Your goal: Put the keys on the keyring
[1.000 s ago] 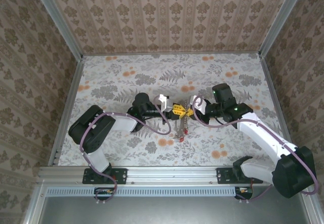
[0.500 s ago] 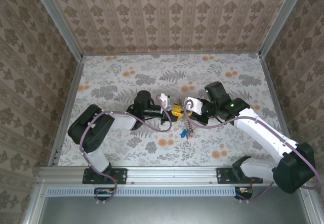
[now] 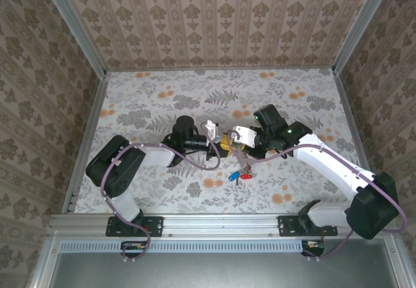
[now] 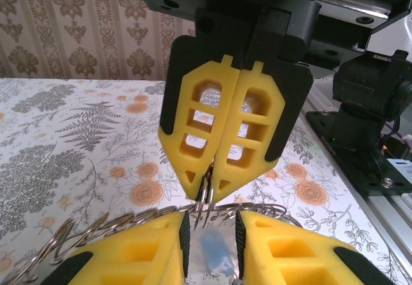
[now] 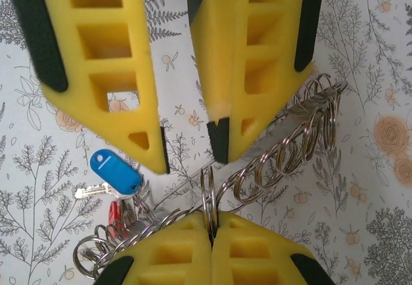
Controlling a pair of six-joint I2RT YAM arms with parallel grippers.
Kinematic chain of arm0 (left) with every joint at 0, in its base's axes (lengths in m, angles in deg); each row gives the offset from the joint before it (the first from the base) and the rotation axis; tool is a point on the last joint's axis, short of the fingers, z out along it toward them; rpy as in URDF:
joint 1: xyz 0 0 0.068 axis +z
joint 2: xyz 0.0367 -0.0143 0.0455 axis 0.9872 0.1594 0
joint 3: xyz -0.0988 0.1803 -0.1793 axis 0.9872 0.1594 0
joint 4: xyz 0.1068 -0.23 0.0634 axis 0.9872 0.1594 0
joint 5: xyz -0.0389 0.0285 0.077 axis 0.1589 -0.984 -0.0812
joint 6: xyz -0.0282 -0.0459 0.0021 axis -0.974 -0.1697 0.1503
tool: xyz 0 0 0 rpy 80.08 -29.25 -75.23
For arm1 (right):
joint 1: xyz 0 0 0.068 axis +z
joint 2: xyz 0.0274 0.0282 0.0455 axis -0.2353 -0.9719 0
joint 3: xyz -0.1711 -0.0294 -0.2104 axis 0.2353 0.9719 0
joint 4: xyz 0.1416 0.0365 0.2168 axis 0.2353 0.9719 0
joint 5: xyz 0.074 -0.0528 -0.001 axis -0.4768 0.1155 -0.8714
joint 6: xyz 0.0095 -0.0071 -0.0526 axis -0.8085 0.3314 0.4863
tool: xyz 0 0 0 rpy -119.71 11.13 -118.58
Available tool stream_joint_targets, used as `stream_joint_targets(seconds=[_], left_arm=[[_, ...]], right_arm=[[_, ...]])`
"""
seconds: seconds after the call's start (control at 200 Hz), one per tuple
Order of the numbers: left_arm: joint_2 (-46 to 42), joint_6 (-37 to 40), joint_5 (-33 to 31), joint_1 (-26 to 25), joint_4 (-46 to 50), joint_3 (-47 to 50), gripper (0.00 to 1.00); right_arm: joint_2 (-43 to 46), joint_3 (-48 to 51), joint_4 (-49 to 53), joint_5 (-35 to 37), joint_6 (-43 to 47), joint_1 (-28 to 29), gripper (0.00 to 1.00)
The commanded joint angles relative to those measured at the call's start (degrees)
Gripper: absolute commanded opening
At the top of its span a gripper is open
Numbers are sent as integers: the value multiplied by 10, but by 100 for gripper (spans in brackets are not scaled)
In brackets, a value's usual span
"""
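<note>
Right gripper clamped on one loop of the keyring, holding it up over the middle of the worktop. Left gripper faces it close, jaws apart, gripping nothing. Blue key and red key look threaded on, dangling at the ring's low end. Can't make out other colours, so can't call it finished

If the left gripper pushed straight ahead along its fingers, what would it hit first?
Most likely the keyring: a ring of it, pinched in the right gripper's shut fingers, hangs right at the gap between the left gripper's open fingers. Just behind come the right fingers themselves, though depth is unclear.
</note>
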Motion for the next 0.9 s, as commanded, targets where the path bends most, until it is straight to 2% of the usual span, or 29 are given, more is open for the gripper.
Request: stream_joint_targets(seconds=[0.0,0.27,0.415,0.565,0.615,0.67,0.775,0.895], left_arm=[[0,21,2,-8,13,-14,27],[-7,60,-10,-19,65,-21,26],[-15,87,-38,-29,113,-34,26],[-24,89,-59,-33,109,-32,15],[-28,88,-62,-33,107,-31,10],[-33,89,-66,-34,106,-30,0],[-40,92,-63,-32,104,-25,0],[-39,83,-44,-29,81,-17,0]], right_arm=[[-5,-22,9,2,-2,5,0],[0,-18,-10,-29,-17,5,0],[-2,-18,-21,-47,-26,5,0],[-3,-16,-25,-52,-30,7,0],[-2,-14,-26,-53,-29,7,0],[-1,-11,-24,-52,-28,6,0],[4,-4,-24,-55,-27,4,0],[21,8,-34,-91,-41,-15,10]])
